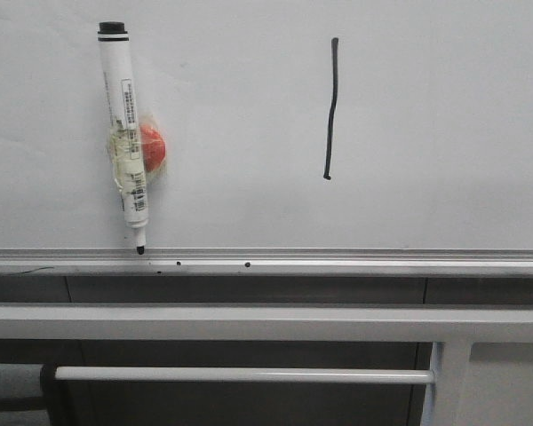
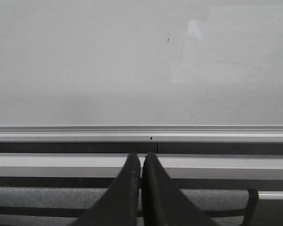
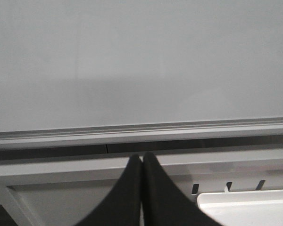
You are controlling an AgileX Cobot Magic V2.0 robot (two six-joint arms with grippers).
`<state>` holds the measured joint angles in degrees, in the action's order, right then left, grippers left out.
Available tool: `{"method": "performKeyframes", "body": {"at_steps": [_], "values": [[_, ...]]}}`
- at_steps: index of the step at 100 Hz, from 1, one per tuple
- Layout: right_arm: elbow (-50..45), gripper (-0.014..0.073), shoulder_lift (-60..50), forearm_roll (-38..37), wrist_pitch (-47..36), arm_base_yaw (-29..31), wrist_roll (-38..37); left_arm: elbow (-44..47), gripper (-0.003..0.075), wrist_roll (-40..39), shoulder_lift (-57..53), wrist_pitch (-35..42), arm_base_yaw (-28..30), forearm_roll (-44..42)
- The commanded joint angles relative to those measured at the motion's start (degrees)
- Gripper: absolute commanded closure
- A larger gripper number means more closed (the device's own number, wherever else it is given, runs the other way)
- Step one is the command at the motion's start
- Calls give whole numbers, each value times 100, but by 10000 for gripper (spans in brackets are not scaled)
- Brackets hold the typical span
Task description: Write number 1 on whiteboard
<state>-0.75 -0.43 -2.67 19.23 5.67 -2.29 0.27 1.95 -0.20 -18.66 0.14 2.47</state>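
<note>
black number 1 [image 1: 332,108] on whiteboard [image 1: 444,133]

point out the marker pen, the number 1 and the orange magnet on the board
marker pen [image 1: 124,133], front view, middle of its white barrel
number 1 [image 1: 332,106], front view, midway along the black stroke
orange magnet [image 1: 154,147], front view, its orange face beside the barrel

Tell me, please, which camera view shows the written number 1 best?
The front view: the number 1 appears whole, a black stroke on the whiteboard. Both wrist views show only blank board, with no stroke.
</note>
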Motion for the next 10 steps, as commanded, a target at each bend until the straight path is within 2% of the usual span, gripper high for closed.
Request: {"method": "performKeyframes", "body": {"at_steps": [1,10], "values": [[-153,657,-105,-101,-50,40,34,45,741,1,-146,450,-47,5],[-153,657,-105,-101,-50,40,34,45,741,1,-146,450,-47,5]]}}
